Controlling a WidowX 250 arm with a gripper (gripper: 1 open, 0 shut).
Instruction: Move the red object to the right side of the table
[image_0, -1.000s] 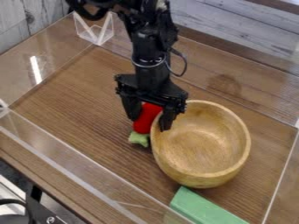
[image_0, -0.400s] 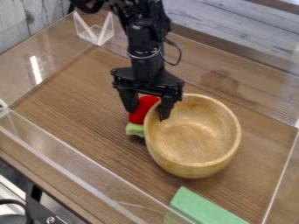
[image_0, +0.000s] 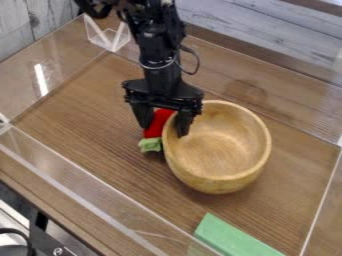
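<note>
The red object (image_0: 160, 124) is a small red toy fruit with a green leafy base (image_0: 151, 145), lying on the table (image_0: 80, 115) just left of the wooden bowl. My gripper (image_0: 163, 125) points straight down over it, open, with a black finger on each side of the red fruit. The fingers hide part of the fruit. I cannot tell whether the fingers touch it.
A light wooden bowl (image_0: 218, 147) sits right against the fruit's right side. A flat green block (image_0: 247, 238) lies at the near edge. Clear acrylic walls (image_0: 80, 195) border the table, and a clear stand (image_0: 110, 36) is at the back left.
The arm has shifted left in the picture and slightly toward the back. The red fruit and the wooden bowl have shifted left with it. The jaws stay open.
</note>
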